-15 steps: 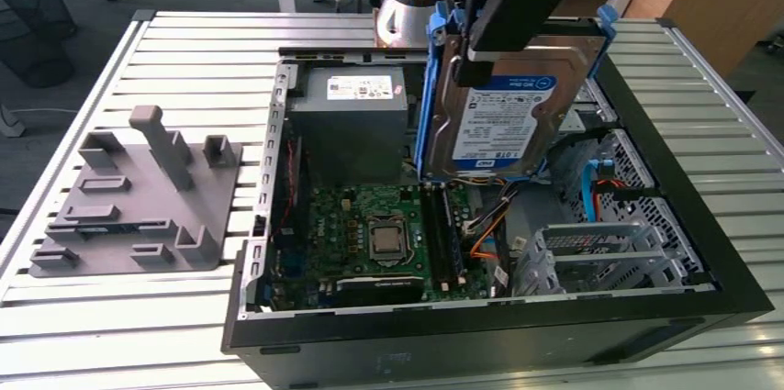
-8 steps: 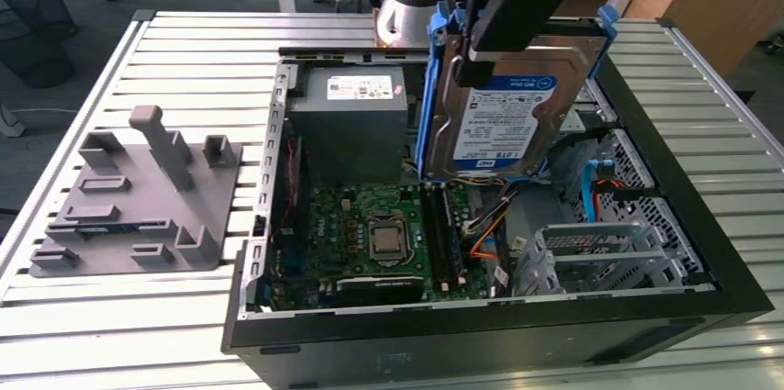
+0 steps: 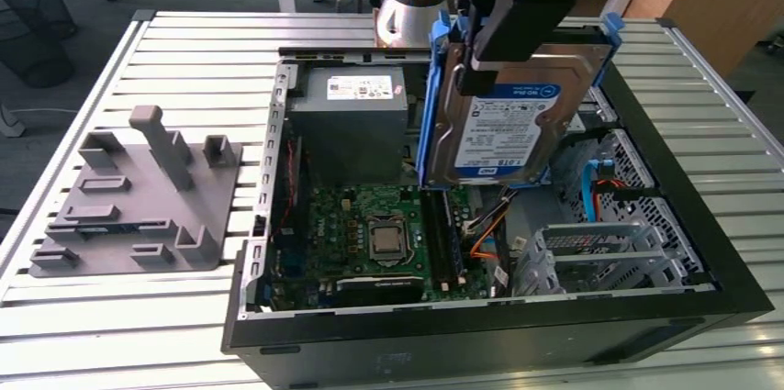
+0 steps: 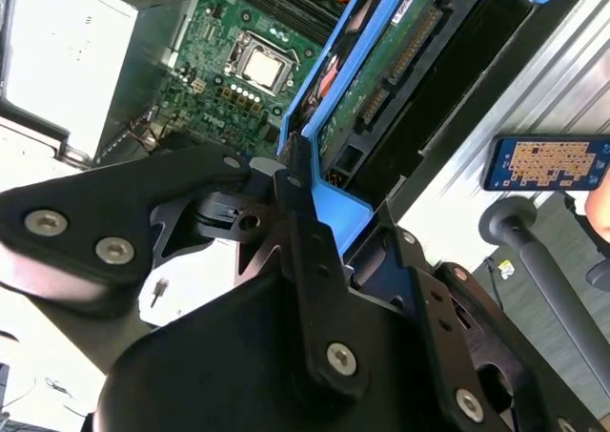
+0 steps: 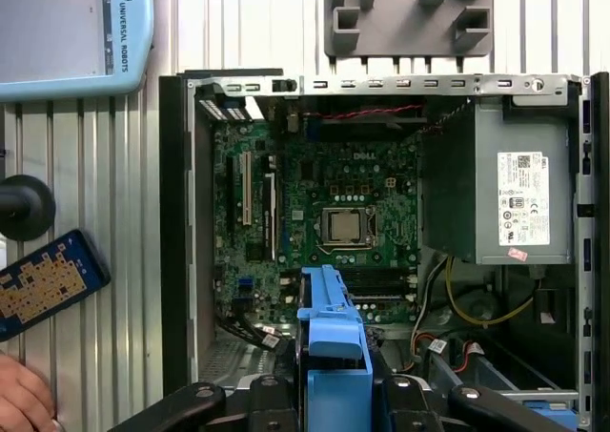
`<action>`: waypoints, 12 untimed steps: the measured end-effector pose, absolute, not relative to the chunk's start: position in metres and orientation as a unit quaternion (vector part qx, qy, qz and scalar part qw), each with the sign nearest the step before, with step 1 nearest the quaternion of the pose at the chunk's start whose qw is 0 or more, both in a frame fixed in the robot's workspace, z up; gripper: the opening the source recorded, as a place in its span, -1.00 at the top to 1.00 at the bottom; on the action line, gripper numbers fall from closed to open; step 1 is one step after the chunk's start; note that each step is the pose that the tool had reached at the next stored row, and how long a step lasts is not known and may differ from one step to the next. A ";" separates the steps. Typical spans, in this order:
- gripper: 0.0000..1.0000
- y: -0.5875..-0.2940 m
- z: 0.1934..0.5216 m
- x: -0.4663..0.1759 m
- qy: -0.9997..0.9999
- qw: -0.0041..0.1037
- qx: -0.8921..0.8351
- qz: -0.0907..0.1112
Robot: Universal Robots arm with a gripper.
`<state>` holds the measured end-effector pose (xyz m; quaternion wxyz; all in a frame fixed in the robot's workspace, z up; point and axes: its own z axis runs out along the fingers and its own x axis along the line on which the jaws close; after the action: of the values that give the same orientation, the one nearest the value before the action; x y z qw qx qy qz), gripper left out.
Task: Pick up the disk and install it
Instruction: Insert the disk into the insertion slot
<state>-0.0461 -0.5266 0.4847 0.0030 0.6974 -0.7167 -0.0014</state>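
Blue plastic frames the disk [image 3: 509, 124]. In the exterior view it hangs edge-down, clamped at its upper edge by the tool [image 3: 497, 50] and raised above the open computer case [image 3: 490, 339] on the slatted desk [image 3: 123, 335]. Its lower edge is over the strip between the motherboard [image 3: 374, 225] and the metal drive cage [image 3: 612, 243], with orange cables [image 3: 484, 248] just beneath. The power supply box [image 3: 355, 124] stands close beside it, towards the exterior view's left.

In the second wrist view, the black fingers [image 4: 295, 213] pinch the disk with its blue frame, and the disk's edge faces the camera. A slip or twist would likely drop the disk onto the board or snag the cables.

In the first wrist view, the blue frame lies over the board's edge, between the case wall and the cable bundle. Room is free above the case and tight within it. A person's hand [image 5: 19, 394] rests on the desk outside the case, near a handheld device [image 5: 43, 279].
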 end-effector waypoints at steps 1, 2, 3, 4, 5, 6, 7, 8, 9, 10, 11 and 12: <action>0.27 -0.529 0.484 -0.046 -0.717 0.003 0.697 -0.001; 0.27 -0.532 0.484 -0.046 -0.717 0.003 0.697 -0.001; 0.27 -0.535 0.484 -0.045 -0.717 0.003 0.697 -0.001; 0.27 -0.537 0.484 -0.044 -0.717 0.003 0.697 -0.001; 0.27 -0.539 0.483 -0.043 -0.717 0.003 0.697 -0.001; 0.27 -0.541 0.483 -0.041 -0.717 0.003 0.697 -0.001; 0.27 -0.542 0.482 -0.038 -0.717 0.003 0.697 -0.001; 0.27 -0.543 0.481 -0.034 -0.717 0.003 0.697 -0.001; 0.27 -0.544 0.480 -0.030 -0.717 0.003 0.697 -0.001; 0.27 -0.544 0.479 -0.025 -0.717 0.003 0.697 -0.001; 0.27 -0.545 0.479 -0.022 -0.717 0.003 0.697 -0.001; 0.27 -0.546 0.478 -0.019 -0.717 0.003 0.697 -0.001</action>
<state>-0.0189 -0.5458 0.4777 0.0030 0.6974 -0.7167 -0.0014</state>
